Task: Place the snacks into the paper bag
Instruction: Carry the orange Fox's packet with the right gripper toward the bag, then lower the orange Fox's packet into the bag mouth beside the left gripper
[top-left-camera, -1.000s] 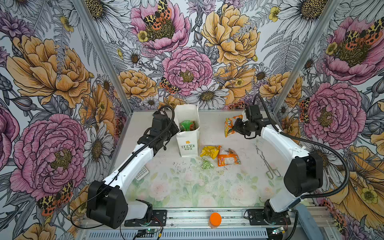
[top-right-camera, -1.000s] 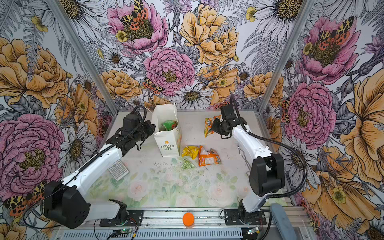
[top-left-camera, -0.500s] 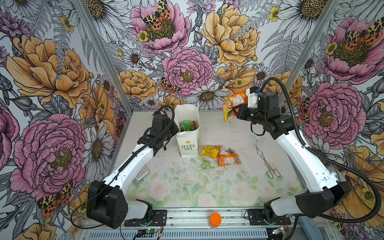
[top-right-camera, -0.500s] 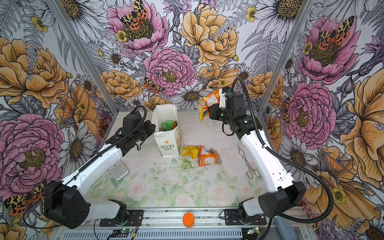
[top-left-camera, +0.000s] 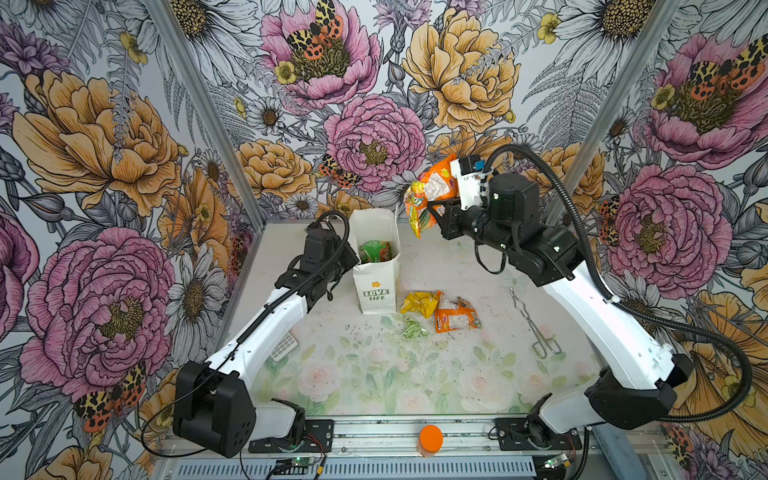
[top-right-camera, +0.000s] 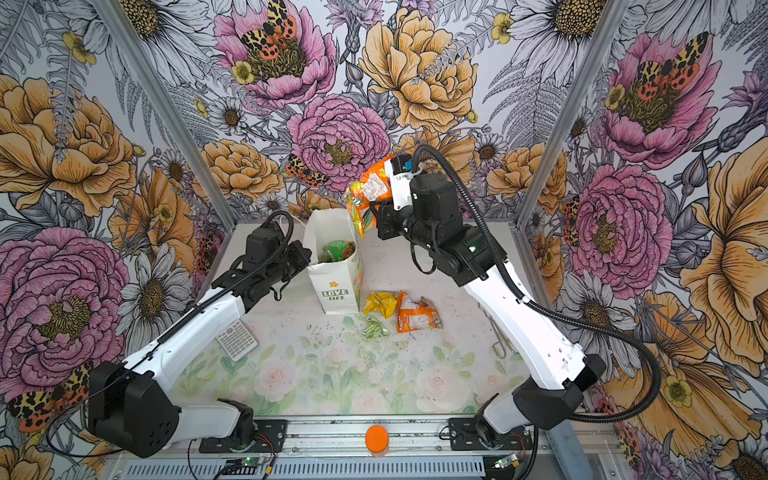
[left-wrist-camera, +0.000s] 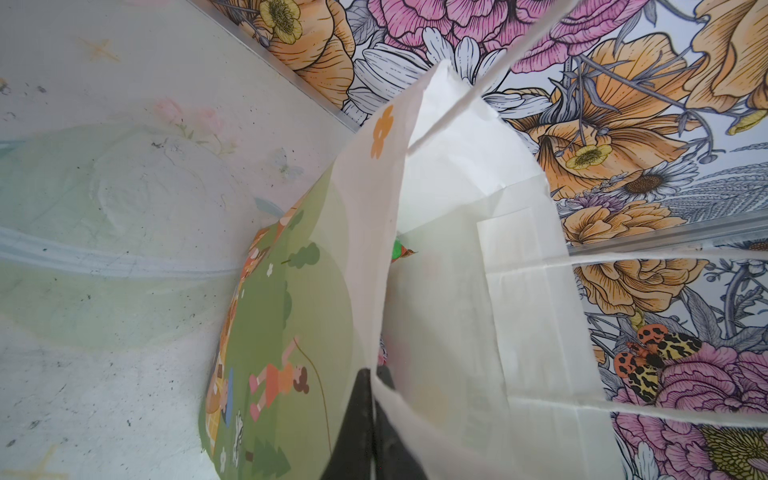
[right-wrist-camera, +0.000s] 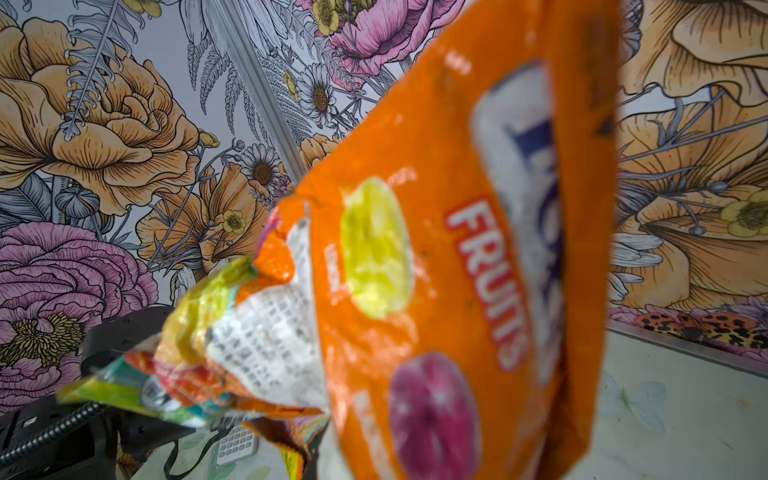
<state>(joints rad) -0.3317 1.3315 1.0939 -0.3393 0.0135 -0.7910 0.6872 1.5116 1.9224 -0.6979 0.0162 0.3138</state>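
The paper bag (top-left-camera: 376, 305) is white with green "LOVE LIFE" lettering under 1 orange flower; its side panel shows a green meadow print. The FRUITS packet (right-wrist-camera: 449, 166) is orange with a white label and pictures 1 yellow and 1 purple sweet. Also: 1 yellow packet (top-left-camera: 417, 301), 1 orange packet (top-left-camera: 455, 320), 1 pale green packet (top-left-camera: 412, 328). The table (top-left-camera: 374, 374) is pale with faded pink roses.

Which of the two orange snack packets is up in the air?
The raised orange packet, pinched in the right gripper near the mouth of the paper bag. The other orange packet lies flat on the table beside the yellow packet.
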